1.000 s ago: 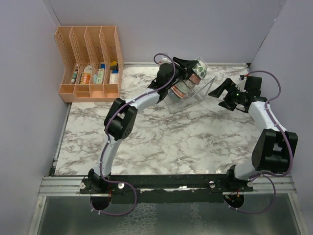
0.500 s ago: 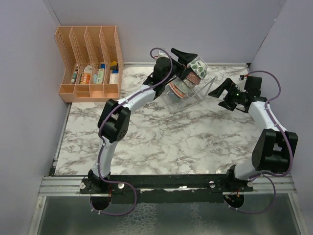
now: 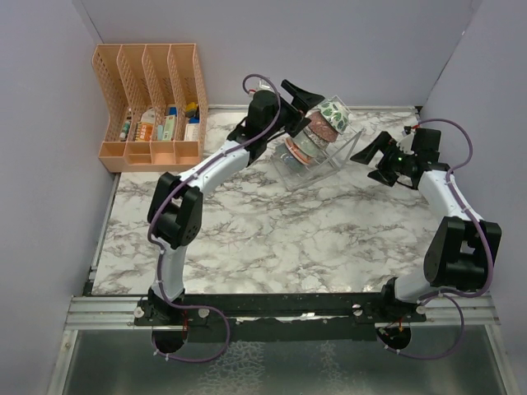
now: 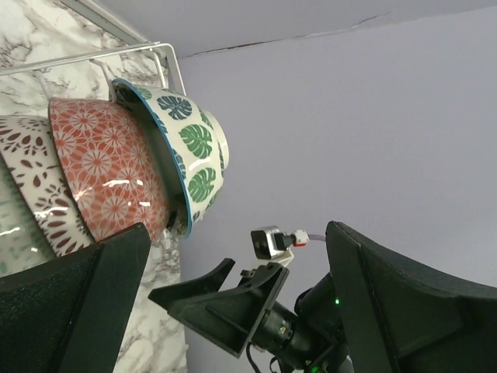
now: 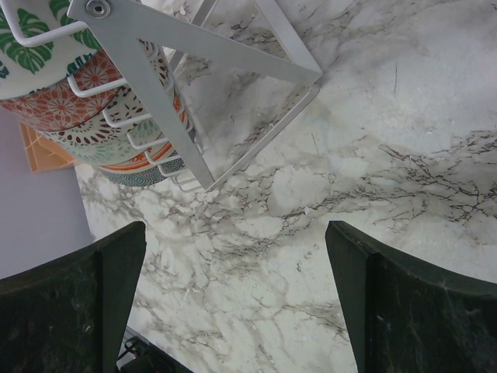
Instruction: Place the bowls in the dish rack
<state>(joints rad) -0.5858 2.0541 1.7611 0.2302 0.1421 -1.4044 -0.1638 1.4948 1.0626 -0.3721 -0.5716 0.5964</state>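
Between the wide-spread fingers (image 4: 78, 311) of the left gripper (image 3: 306, 100), just past their tips, we saw the bowls (image 3: 306, 146) standing on edge in the dish rack (image 5: 172, 124). A leaf-patterned bowl (image 4: 190, 155) sat at the open end, a red bowl (image 4: 109, 179) nested against it, and a brown lattice bowl (image 4: 35, 183) lay beyond that, toward one finger's side. We judged them stiff, glazed and so rather slippery. They looked light enough for one gripper but apt to chip against the wire, so the rim seemed the surest hold, one finger inside and one outside. Those fingers held nothing and touched no bowl that we could see. The right gripper (image 3: 368, 164) had its fingers (image 5: 404, 311) likewise fully apart and empty over the marble table (image 5: 373, 155), with the rack's foot just beyond their tips.
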